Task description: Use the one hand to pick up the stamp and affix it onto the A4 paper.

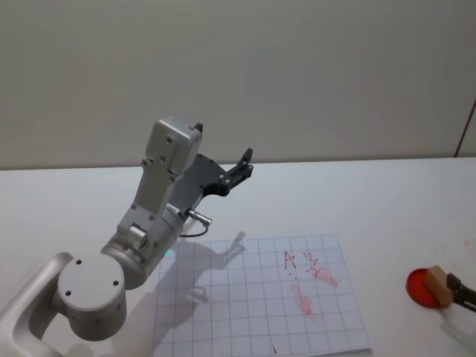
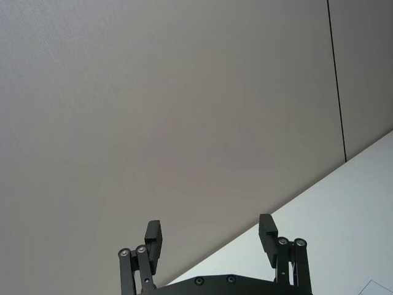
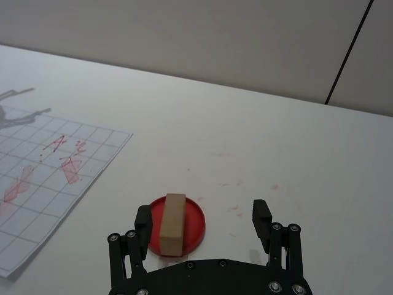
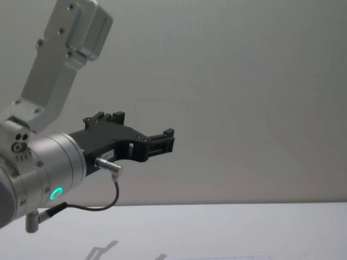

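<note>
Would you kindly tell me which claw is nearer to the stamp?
Right. The right claw is open at the stamp on the red pad; the left claw is raised in the air beyond the A4 paper.

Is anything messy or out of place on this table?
Yes. Red smears streak the A4 paper instead of a clean print, and red specks dot the table beside the red pad where the stamp rests, with the open right end effector around it.

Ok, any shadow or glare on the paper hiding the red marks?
Head view: the left arm casts a shadow on the left part of the paper, clear of the red marks; no glare. Right wrist view: shadow just touches the paper's edge, stamp on its red pad sharp.
</note>
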{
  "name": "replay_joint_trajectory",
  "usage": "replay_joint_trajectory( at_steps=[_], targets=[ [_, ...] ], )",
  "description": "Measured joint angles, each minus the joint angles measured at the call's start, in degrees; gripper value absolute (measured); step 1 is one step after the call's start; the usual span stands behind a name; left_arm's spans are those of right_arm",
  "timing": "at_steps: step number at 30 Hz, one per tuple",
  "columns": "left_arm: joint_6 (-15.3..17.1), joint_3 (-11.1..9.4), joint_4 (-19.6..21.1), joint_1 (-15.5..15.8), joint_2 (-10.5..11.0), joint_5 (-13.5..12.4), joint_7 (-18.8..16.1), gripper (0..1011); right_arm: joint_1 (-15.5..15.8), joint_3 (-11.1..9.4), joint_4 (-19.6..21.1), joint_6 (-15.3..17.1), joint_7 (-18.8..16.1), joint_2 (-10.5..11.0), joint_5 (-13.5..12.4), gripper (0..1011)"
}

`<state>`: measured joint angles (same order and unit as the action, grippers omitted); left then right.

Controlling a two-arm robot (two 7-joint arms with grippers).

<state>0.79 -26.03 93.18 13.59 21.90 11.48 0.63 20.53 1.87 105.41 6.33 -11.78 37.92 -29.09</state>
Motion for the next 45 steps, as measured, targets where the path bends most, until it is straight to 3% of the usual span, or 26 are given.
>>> replay_joint_trajectory(
  at_steps=[11,36,45],
  targets=[
    [0.0,0.0,0.0,0.0,0.0,0.0,0.0,1001,0.1,0.5,-0.2,1.5,-1.4,0.3,2.3,1001],
    [0.0,0.0,0.0,0.0,0.0,0.0,0.0,1001,-4.2,3.2,-2.6,6.1,-1.7,-3.1,6.8,1001],
    [0.0,0.0,0.0,0.0,0.0,0.0,0.0,1001,-5.1,3.7,-3.3,6.9,-2.0,-3.7,7.5,818]
  ],
)
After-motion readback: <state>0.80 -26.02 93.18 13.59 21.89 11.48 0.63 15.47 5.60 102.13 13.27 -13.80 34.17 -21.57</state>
